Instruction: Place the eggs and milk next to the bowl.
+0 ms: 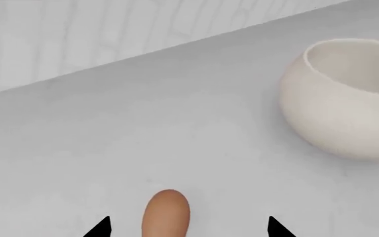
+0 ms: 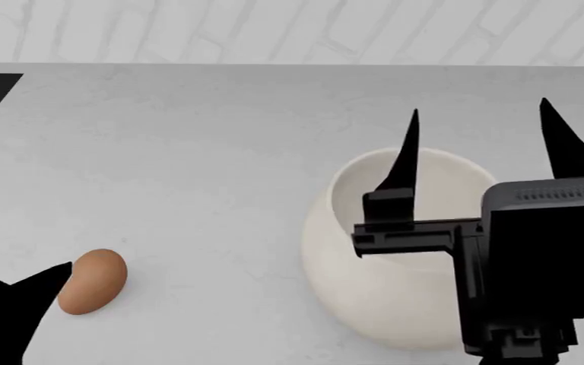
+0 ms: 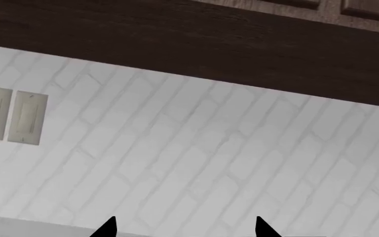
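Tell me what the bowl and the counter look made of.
Bowl: looks like matte ceramic or stoneware, cream-white, faintly mottled, no gloss, thin rim. Counter: pale grey, faintly speckled, smooth; reads as stone or composite, though as a render that stays open.

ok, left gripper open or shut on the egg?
Open. In the left wrist view the fingertips stand wide apart either side of the brown egg, neither touching it; the egg lies on the counter.

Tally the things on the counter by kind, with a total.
Brown egg: 1
Cream-white bowl: 1
Total: 2
No milk carton and no second egg appear in any view.
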Motion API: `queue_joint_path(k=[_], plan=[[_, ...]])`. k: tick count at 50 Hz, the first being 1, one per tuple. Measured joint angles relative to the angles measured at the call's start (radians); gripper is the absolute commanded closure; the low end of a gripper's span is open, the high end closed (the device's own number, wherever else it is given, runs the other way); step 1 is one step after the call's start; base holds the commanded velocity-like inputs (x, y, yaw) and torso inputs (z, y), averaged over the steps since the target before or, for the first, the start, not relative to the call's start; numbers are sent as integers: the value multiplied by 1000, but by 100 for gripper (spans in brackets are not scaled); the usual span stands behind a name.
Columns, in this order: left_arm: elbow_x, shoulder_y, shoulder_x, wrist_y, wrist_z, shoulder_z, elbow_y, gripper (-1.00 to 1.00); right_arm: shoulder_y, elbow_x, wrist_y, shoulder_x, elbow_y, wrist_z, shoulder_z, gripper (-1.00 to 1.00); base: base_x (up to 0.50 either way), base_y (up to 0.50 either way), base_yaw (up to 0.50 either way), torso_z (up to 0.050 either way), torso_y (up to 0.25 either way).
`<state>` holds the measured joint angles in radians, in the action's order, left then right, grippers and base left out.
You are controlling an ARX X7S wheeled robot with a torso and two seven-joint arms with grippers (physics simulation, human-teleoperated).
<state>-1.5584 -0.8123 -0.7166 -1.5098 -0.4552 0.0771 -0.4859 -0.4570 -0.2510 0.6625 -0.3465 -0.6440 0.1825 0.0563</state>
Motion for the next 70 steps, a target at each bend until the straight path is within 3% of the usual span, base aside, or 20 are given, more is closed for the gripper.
queue_joint_path(k=[19,70], plan=[[142,-27,-40,53,124,-161,68,-100,24,-9,-14,-3,-8,8,-12,-100,0,0,0,0,0],[531,-131,21,247,412,-548,362,-100,20,-18,-28,-11,4,25,-2,-100,0,0,0,0,0]])
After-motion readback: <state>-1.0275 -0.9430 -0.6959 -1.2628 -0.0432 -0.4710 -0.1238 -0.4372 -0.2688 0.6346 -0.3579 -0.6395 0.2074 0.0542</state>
